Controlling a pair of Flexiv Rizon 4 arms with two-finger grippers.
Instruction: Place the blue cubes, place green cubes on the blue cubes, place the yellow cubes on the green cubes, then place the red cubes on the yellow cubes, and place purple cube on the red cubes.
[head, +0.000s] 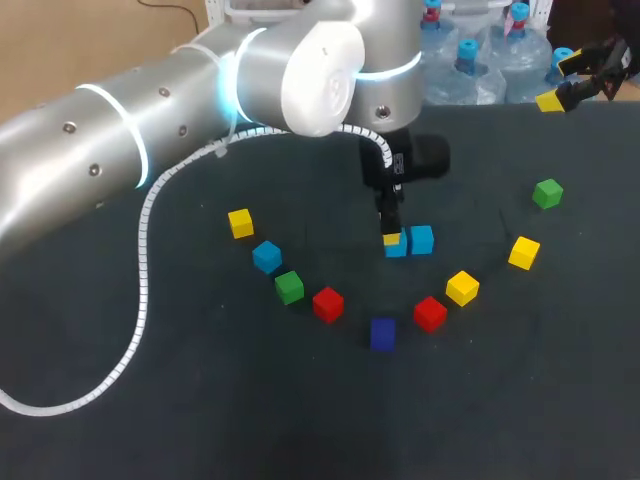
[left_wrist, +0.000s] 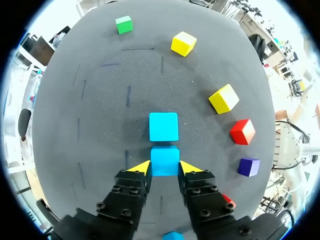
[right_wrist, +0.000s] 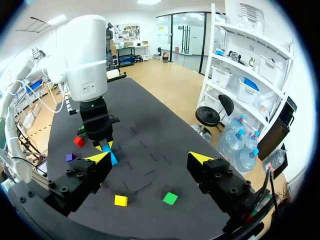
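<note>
My left gripper (head: 392, 237) reaches to mid-table, shut on a blue cube (left_wrist: 165, 160) that rests on the dark cloth. A second blue cube (left_wrist: 163, 126) sits right ahead of it, the two nearly touching; in the head view it is the right-hand one (head: 422, 239). A third blue cube (head: 267, 256) lies to the left. Around them lie two green cubes (head: 290, 287) (head: 547, 193), three yellow cubes (head: 240, 223) (head: 462, 288) (head: 524, 252), two red cubes (head: 328, 304) (head: 430, 313) and a purple cube (head: 382, 333). My right gripper (head: 565, 85) hangs open and empty above the far right corner.
The left arm (head: 150, 110) and its white cable (head: 145, 260) span the table's left half. The loose cubes form an arc around the blue pair. The table's far edge (head: 500, 106) runs close behind the right gripper (right_wrist: 150, 159).
</note>
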